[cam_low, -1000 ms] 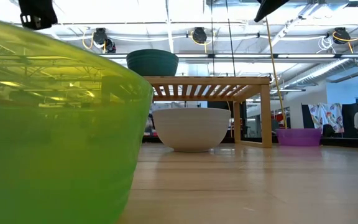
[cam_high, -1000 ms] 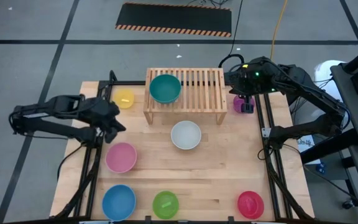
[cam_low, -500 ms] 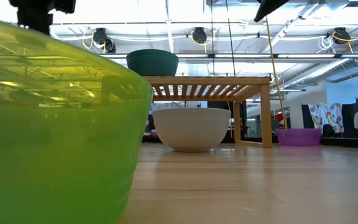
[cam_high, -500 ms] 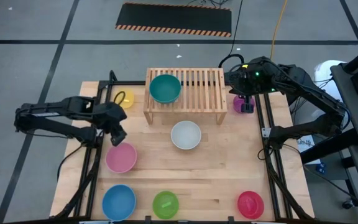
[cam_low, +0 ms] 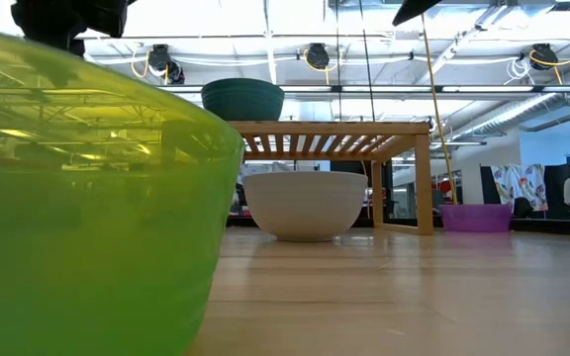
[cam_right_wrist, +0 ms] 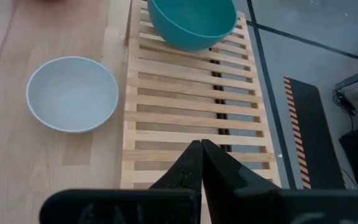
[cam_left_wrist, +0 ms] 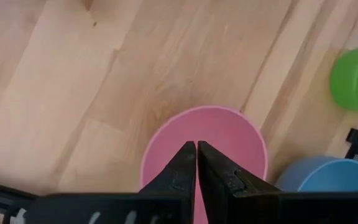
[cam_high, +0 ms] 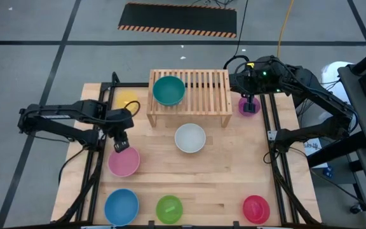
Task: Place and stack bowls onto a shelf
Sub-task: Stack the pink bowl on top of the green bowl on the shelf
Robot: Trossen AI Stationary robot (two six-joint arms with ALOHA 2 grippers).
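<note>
Left gripper [cam_high: 120, 145]: above the far rim of the pink bowl, fingers pressed together with nothing between them, as the left wrist view shows.
Blue bowl [cam_high: 121, 206]: near-left corner of the table [cam_high: 221, 172].
Pink bowl [cam_high: 124, 161]: on the table, left side, between the blue bowl and the yellow bowl, under the left gripper's tips.
Yellow bowl [cam_high: 127, 99]: far-left part of the table, just beside the shelf's left leg.
Lime green bowl [cam_high: 169, 208]: near edge, right of the blue bowl; fills the left of the low view.
Shelf [cam_high: 199, 95]: at the far middle of the table, slatted top up, standing on its two side legs.
Teal bowl [cam_high: 169, 90]: upright on the left part of the shelf's slats.
White bowl [cam_high: 190, 138]: on the table just in front of the shelf, off the slats.
Right gripper [cam_high: 251, 102]: beyond the shelf's right end, over the purple bowl, fingers clenched on nothing.
Purple bowl [cam_high: 249, 106]: on the table at the far right, right of the shelf.
Red bowl [cam_high: 256, 208]: near-right corner.
</note>
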